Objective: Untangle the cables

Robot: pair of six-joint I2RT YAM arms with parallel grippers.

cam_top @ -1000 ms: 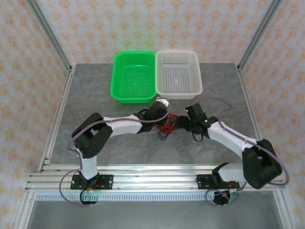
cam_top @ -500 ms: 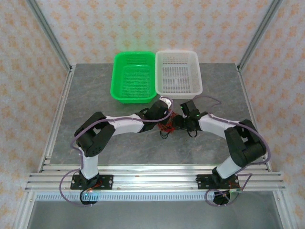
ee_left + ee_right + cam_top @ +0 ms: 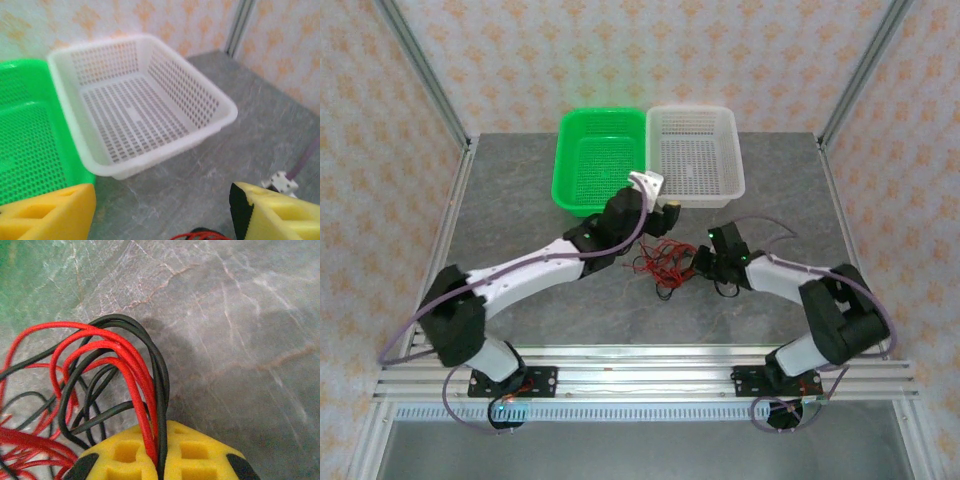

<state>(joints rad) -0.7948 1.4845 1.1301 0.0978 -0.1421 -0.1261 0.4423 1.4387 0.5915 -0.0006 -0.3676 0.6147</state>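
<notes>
Reviewing the scene from the largest item down: the grey tabletop (image 3: pixel 520 200) carries two baskets at its far side, the green basket (image 3: pixel 563 160) and the white basket (image 3: pixel 738 170), touching along one wall, with no wire visible in either.

The left arm (image 3: pixel 535 265) reaches diagonally toward the near rims of the baskets. The right arm (image 3: pixel 790 280) lies low, pointing inward at the tangle.

The cables (image 3: pixel 660 262) rest on the tabletop between the two arms, near the baskets but outside them, as one loose knot of red and black strands.

Left jaws: apart, with nothing between the yellow pads (image 3: pixel 50 215); a trace of red wire (image 3: pixel 200 235) shows below them. Right jaws: together, clamped on the cables (image 3: pixel 115 350), red and black loops alike rising from the seam of the pads (image 3: pixel 175 455).

Assessment: the step in hand is a re-grip, with one side anchoring the bundle while the other is free. Sorting has not begun. The next move calls for the left jaws to descend and take a single strand well away from the anchor point, then draw it out sideways (the right holds both colours, so a hard pull would likely drag the whole knot).

Change from a second ago: the left jaws were then closed down in the tangle and the right jaws were open. The left arm has since released, risen and stretched toward the baskets, while the right has closed. More of the knot is now exposed.
</notes>
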